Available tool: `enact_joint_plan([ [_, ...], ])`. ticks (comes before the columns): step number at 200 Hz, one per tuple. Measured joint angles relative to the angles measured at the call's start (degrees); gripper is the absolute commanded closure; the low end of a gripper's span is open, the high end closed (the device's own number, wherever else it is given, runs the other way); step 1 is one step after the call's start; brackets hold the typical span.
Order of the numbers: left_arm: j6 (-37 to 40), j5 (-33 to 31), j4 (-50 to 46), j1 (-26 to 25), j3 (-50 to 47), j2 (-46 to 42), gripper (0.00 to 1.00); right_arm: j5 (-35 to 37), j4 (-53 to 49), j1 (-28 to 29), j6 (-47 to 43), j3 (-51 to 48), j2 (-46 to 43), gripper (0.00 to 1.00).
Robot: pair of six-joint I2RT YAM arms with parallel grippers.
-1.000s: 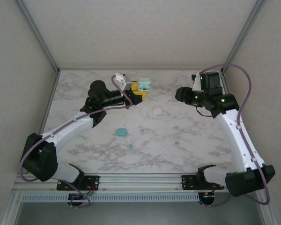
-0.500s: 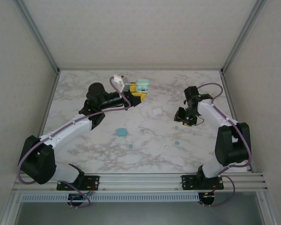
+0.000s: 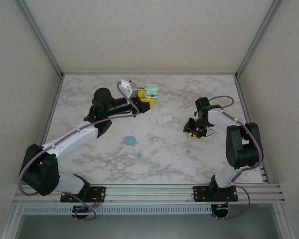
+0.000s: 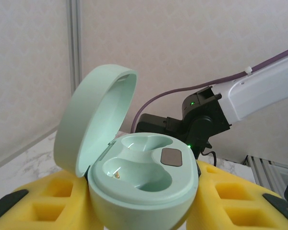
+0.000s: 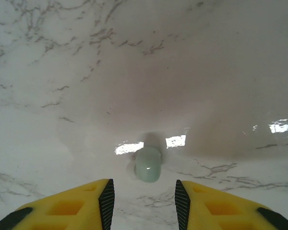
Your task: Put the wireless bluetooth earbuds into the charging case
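My left gripper (image 3: 145,101) is shut on a pale green charging case (image 4: 141,179), held above the back of the table between the yellow fingers (image 4: 43,196). Its lid stands open and both sockets are empty. In the top view the case (image 3: 151,91) sits at the gripper's tip. My right gripper (image 5: 144,206) points down at the marble, open, low over the table (image 3: 192,130). A pale green earbud (image 5: 148,164) lies on the surface just ahead of the gap between its fingertips, untouched. More earbuds lie loose: teal ones (image 3: 139,155) (image 3: 188,151) and white ones (image 3: 156,157) (image 3: 177,156).
A teal case (image 3: 129,141) lies shut at the table's middle left. A white case (image 3: 167,118) lies near the centre, left of the right gripper. The right arm (image 4: 201,115) shows behind the held case. Metal frame posts (image 3: 55,59) edge the table.
The right arm has folded in and come down from high at the back right to just above the table. Its jaws have narrowed a little. The left arm and its case stay put.
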Motion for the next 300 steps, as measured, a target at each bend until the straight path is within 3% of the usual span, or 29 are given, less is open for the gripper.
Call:
enact_joint_plan([
  [174,0.09,0.00,-1.33,-0.02,0.00,0.00,0.67,-7.45,4.72,0.02,-0.20,-0.52,3.54,0.60],
  [300,1.20,-0.55,-2.62,-0.02,0.00,-1.16,0.67,-5.84,2.82,1.57,0.02,2.34,6.58,0.66],
])
